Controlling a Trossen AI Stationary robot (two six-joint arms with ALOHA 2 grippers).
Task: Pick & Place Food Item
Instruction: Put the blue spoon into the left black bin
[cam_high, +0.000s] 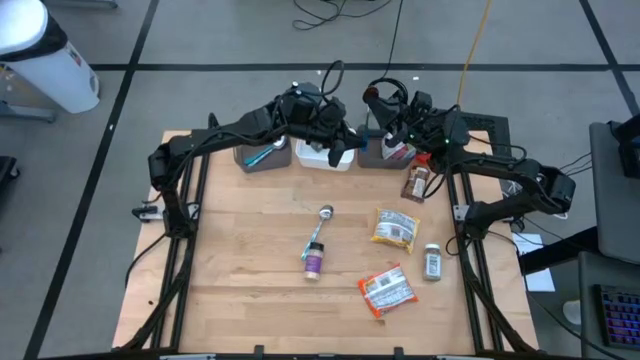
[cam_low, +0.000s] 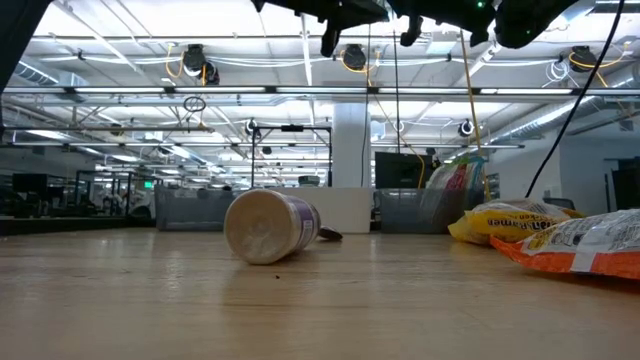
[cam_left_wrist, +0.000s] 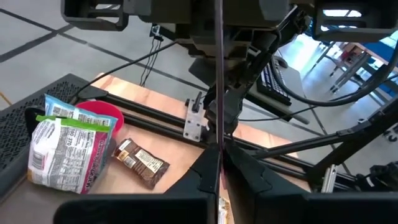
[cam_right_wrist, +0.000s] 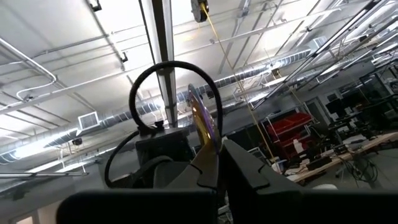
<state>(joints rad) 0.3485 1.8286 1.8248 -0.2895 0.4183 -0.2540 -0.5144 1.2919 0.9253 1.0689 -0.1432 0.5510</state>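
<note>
I count three bins along the far edge of my table (cam_high: 250, 250): a grey bin (cam_high: 262, 155) on my left holding a blue-handled utensil, a white bin (cam_high: 325, 156) in the middle, and a grey bin on the right (cam_high: 385, 152) with packets in it, though my arms cover much of all three. Five loose things lie on the wood: a purple-labelled jar (cam_high: 314, 262) on its side with a metal spoon (cam_high: 322, 222) at its far end, a yellow bag (cam_high: 394, 228), an orange bag (cam_high: 387, 290), a small spice jar (cam_high: 432, 262) and a brown snack bar (cam_high: 416, 183) by the right bin. My left gripper (cam_high: 345, 142) hangs above the white bin, fingers pressed together with a thin sliver of wrapper showing between them; I cannot make out what it is. My right gripper (cam_high: 378, 100) is raised over the right bin, pinching a shiny purple wrapper (cam_right_wrist: 202, 118).
</note>
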